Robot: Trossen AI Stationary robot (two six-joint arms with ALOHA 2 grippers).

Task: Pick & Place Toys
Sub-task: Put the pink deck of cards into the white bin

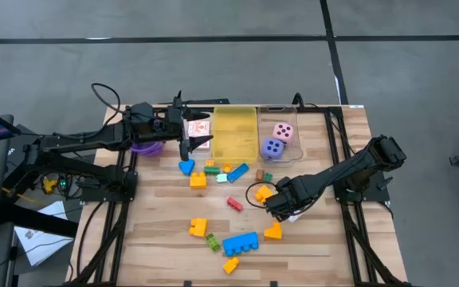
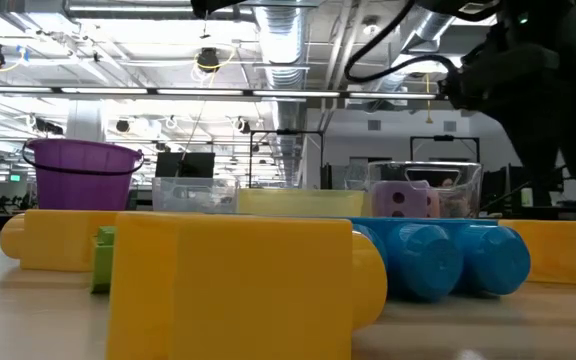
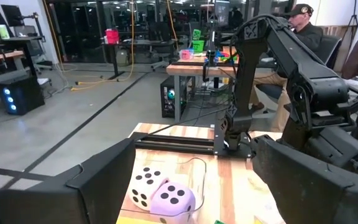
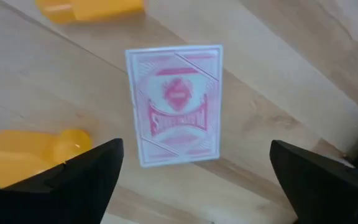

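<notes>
My right gripper (image 4: 194, 171) hangs low over a card (image 4: 174, 104) lying flat on the table toward its right edge, jaws wide and empty, a yellow block (image 4: 33, 155) just beside. I'd say this is the approach step: next I must drop straight down, straddle the card's short sides and close, which is tricky as it lies flush on the wood. My left gripper (image 1: 188, 148) waits spread and empty near the far edge by the yellow bin (image 1: 235, 131), dice (image 1: 278, 139) in the clear bin (image 1: 296, 147).

Right gripper (image 1: 284, 209) low over table, fingers wide apart, left gripper (image 1: 188, 137) open
</notes>
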